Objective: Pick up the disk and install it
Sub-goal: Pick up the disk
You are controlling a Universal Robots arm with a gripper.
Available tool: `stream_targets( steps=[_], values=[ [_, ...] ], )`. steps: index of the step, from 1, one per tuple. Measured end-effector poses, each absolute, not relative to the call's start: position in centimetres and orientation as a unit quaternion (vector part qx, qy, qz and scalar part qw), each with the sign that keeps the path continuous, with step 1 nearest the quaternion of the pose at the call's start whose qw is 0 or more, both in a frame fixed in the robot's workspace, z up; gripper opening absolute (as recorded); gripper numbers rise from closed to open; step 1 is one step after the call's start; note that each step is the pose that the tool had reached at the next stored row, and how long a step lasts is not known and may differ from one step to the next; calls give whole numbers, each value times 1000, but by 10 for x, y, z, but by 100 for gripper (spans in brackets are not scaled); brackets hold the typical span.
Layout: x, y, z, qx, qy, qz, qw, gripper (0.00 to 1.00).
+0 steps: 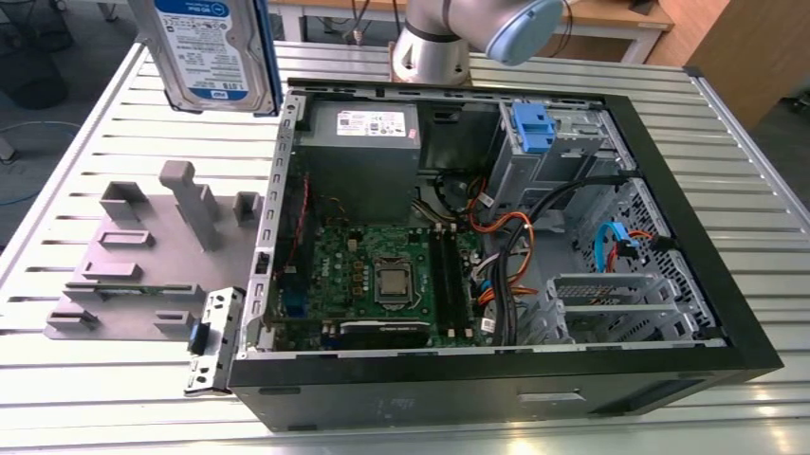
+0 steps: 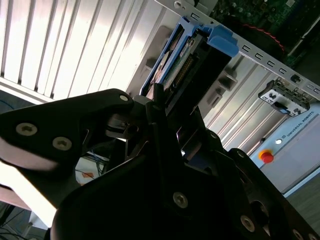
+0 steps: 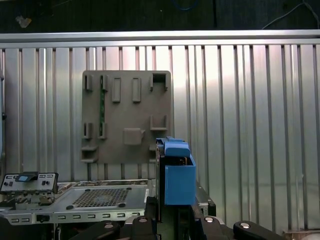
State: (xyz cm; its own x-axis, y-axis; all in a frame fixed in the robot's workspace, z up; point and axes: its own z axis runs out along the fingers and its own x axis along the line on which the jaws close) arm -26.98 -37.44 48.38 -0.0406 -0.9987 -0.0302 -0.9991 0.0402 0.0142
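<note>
The disk, a silver drive with a blue-and-white label and a blue bracket, hangs upright in the air above the table at the far left of the exterior view, outside the computer case. In the second wrist view my gripper is shut on the disk, black fingers clamped on its two flat sides. The first wrist view looks along the disk's blue bracket end standing up from my gripper, over the grey fixture plate.
The open case holds a motherboard, a grey power supply and a drive cage with a blue latch. A grey fixture plate with upright posts lies beside the case on the slatted table. The arm's base stands behind.
</note>
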Motion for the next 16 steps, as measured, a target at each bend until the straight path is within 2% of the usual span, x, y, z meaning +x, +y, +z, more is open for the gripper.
stream_targets(
  steps=[16],
  values=[
    [-247,-374,484,-693,721,16,6,35]
  ],
)
